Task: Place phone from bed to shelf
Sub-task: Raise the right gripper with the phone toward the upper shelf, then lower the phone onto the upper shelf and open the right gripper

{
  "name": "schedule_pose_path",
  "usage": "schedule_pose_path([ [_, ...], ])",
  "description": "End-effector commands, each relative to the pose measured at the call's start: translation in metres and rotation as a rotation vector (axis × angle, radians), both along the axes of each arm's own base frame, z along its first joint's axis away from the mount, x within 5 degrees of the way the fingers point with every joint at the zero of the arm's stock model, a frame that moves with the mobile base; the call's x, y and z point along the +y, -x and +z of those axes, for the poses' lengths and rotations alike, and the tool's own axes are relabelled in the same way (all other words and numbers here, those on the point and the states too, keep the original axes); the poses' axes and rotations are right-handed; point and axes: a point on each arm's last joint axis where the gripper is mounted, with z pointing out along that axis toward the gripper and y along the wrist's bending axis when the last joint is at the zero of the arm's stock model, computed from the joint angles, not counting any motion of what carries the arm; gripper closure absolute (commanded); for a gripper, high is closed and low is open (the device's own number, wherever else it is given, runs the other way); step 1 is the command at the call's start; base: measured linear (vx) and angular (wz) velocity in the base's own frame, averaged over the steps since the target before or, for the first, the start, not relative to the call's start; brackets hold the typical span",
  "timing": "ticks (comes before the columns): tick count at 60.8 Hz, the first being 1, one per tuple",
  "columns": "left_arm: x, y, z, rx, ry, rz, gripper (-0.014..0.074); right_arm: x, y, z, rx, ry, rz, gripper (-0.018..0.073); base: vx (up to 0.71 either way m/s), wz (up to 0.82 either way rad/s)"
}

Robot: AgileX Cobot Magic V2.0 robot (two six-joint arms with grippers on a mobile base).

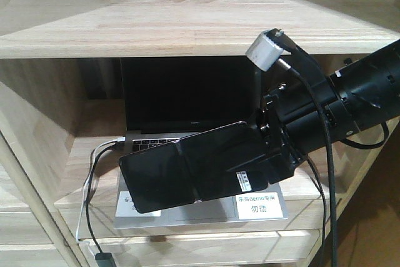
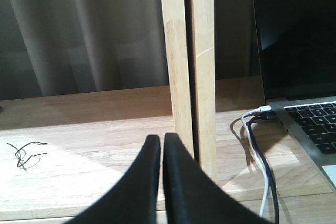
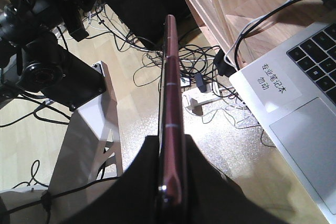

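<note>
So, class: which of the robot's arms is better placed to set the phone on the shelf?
The right. The right gripper is clamped on the phone, held close to the shelf by the laptop. The left gripper is shut and empty beside a post.

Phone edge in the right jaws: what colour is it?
Rose-gold on the phone, clearest in the right wrist view.

In the front view the phone [image 1: 156, 176] hides most of the laptop [image 1: 181, 92] keyboard, and its dark right part merges with the right gripper [image 3: 170, 150]. The print on the white sticker [image 1: 244, 181] is too small to read. The left gripper [image 2: 161, 177] is cut by the bottom edge of the left wrist view.
</note>
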Motion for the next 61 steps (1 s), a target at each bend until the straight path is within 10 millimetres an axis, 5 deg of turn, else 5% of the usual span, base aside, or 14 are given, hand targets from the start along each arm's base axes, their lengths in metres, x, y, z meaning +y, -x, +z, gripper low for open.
schedule_pose_path([
  [1,0.000,0.001,0.016,-0.106,0.004,-0.004,0.0596,0.001,0.013,0.021,-0.002,-0.087,0.042,0.0560,0.00,0.00],
  [34,0.000,0.001,0.016,-0.106,0.004,-0.004,0.0596,-0.001,0.017,0.027,0.002,-0.100,0.027,0.0560,0.00,0.00],
  [61,0.000,0.001,0.016,-0.106,0.004,-0.004,0.0596,-0.007,0.035,0.122,-0.208,-0.221,-0.036,0.0560,0.00,0.00],
])
